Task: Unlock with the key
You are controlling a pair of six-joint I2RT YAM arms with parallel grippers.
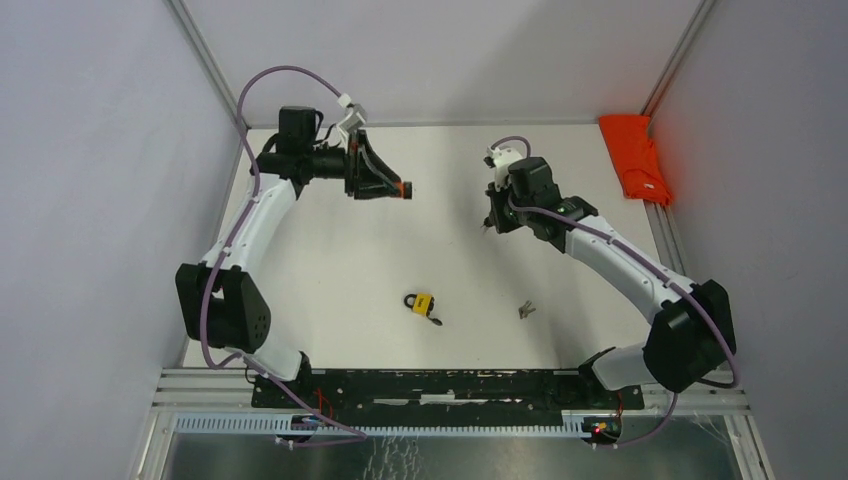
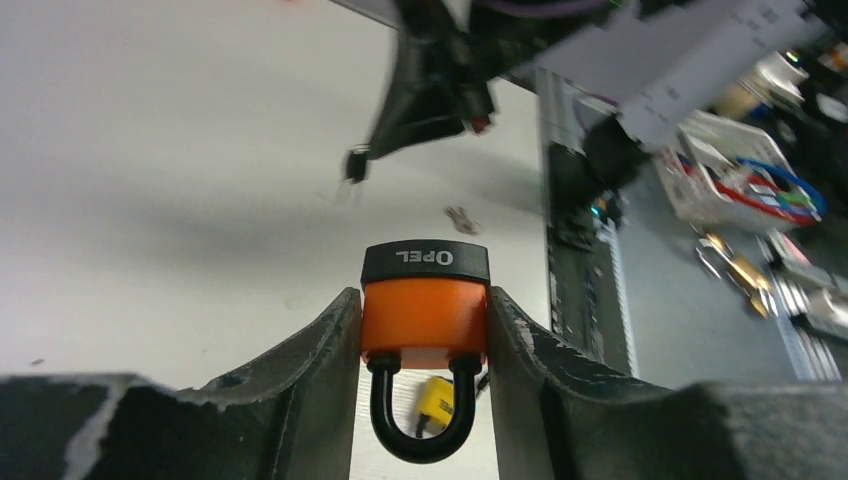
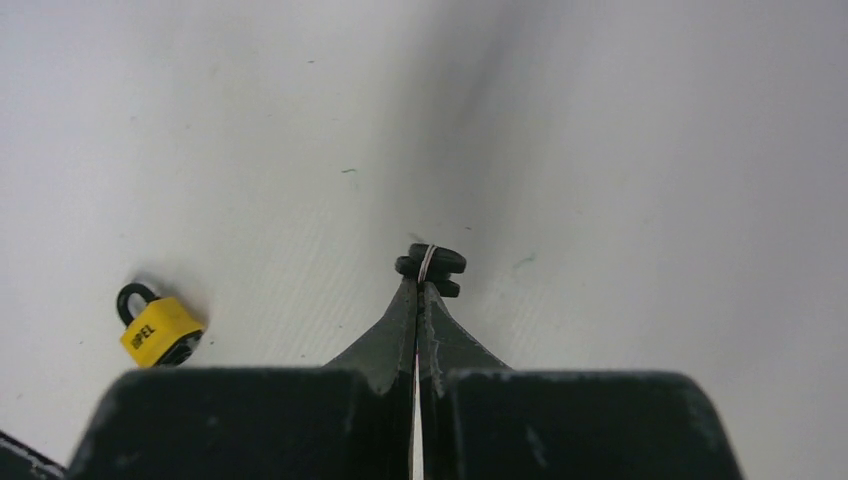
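Orange padlock (image 2: 425, 315) clamped in left hand (image 2: 423, 300).

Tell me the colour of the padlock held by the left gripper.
The padlock is orange, with black cap and shackle; left wrist view shows it best.

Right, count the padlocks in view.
2. The orange padlock is clamped in the left gripper; the yellow padlock lies loose on the table. None looks hidden.

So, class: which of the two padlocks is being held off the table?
The orange padlock, gripped by the left gripper; the yellow padlock lies on the table.
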